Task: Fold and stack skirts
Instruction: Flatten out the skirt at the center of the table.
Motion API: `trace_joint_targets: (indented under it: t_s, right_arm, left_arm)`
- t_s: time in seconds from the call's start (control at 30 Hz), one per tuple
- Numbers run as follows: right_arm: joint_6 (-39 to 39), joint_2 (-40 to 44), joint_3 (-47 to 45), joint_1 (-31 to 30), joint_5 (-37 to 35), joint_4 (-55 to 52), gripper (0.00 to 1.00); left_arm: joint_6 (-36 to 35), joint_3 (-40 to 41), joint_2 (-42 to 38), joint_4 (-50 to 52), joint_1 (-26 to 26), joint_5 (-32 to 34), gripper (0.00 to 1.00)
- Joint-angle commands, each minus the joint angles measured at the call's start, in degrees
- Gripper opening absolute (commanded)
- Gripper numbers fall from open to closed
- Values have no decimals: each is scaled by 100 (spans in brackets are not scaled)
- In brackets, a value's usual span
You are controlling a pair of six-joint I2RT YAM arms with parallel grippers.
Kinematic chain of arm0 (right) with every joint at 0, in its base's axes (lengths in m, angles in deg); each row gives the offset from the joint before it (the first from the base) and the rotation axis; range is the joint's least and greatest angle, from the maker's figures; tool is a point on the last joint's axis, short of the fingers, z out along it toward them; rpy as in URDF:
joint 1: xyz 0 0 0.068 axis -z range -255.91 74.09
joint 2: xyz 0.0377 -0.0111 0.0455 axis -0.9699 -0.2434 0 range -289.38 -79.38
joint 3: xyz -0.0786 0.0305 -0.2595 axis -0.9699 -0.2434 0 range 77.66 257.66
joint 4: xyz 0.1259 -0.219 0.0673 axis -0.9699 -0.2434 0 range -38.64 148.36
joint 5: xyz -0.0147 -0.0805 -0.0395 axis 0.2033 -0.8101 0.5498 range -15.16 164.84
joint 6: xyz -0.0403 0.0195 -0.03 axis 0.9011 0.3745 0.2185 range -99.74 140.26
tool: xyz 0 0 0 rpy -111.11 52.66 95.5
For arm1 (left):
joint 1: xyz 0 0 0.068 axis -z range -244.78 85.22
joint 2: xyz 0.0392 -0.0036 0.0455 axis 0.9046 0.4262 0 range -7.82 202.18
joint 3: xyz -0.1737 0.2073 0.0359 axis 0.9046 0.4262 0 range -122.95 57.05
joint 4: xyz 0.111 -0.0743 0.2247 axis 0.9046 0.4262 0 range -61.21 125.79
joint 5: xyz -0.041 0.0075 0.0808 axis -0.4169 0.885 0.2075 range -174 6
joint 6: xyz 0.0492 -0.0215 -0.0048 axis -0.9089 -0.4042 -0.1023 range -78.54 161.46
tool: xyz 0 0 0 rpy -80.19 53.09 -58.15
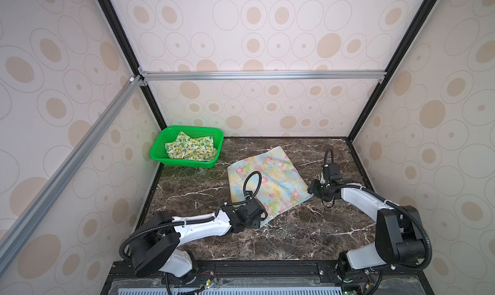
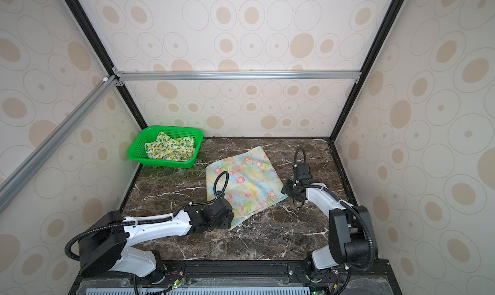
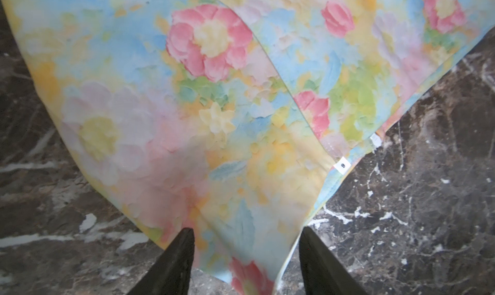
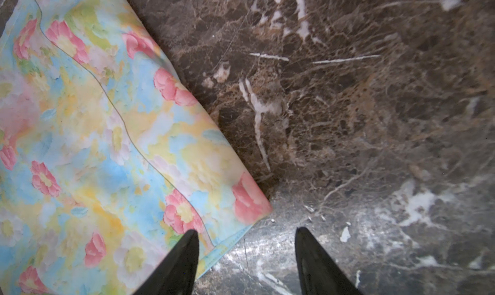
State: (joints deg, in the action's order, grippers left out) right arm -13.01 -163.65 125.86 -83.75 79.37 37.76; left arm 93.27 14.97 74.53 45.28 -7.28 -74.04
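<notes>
The pastel blue-yellow skirt with pink flowers (image 1: pixel 270 178) (image 2: pixel 247 181) lies folded flat on the marble table in both top views. My left gripper (image 3: pixel 246 230) is open over its near-left corner (image 3: pixel 241 253), which lies between the spread fingers. My right gripper (image 4: pixel 246 230) is open at the skirt's right corner (image 4: pixel 230 237); one finger is over the cloth edge, the other over bare marble. The lemon-print skirt (image 1: pixel 191 147) (image 2: pixel 170 146) lies crumpled in the basket.
A green perforated basket (image 1: pixel 158 153) (image 2: pixel 135 153) stands at the back left corner of the marble table (image 1: pixel 294 234). Patterned walls close in three sides. A small white size tag (image 3: pixel 342 165) shows at the floral skirt's edge.
</notes>
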Motion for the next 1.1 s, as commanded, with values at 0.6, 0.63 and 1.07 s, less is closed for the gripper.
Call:
trace_joint_targets:
  t_s: [0.6,0.63,1.07]
  right_arm:
    - [227,-586,207,273,196,227,59]
    - [230,-601,221,280,216,240,59]
    - [287,-746,285,293,350,286,59]
  left_arm:
    - [297,45,123,311,357,121,43]
    - [295,41,146,315,367,121,42]
    - [313,0,238,454,428,356,8]
